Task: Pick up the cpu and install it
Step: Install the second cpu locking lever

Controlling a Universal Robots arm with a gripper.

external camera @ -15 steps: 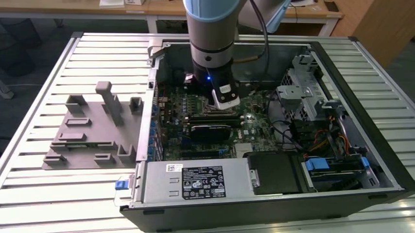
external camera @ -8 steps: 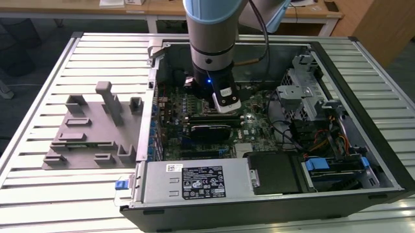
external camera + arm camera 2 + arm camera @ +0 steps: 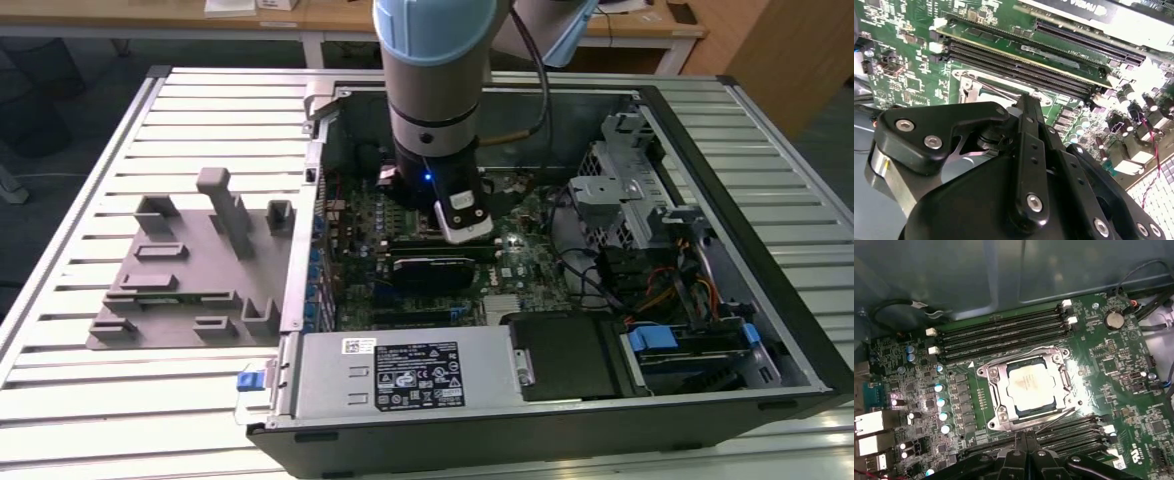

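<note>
- Gripper (image 3: 1021, 442): in the first wrist view the two black fingers sit pressed together at the bottom centre of the frame, with nothing pinched between them.
- The cpu (image 3: 1030, 385): centre of the first wrist view, lying flat inside the metal-framed socket (image 3: 988, 374) on the green motherboard (image 3: 1114, 370), silvery top up. It appears seated already; the gripper is apart from it, just off the socket's lower edge.
- Judgement on the step in hand: the chip looks placed, so the work now is closing the socket's wire lever with the shut fingertips. Good practice would be to keep the fingers off the lid, avoid sideways load on the chip, and keep the fingertips on the thin wire lever (image 3: 1056, 416) crossing the socket's lower right corner.
- Exterior view: the arm (image 3: 427, 90) reaches down from the top centre into the open computer case (image 3: 747, 200), its tip over the board at mid frame. The grey holder block (image 3: 174, 290) sits at left on the slatted table (image 3: 80, 400), close beside the case. It does not show the chip.
- Second wrist view: black gripper linkage (image 3: 1026, 165) across the lower half, memory slots (image 3: 1019, 65) running across the upper half; a corner of the socket frame peeps out above the linkage.
</note>
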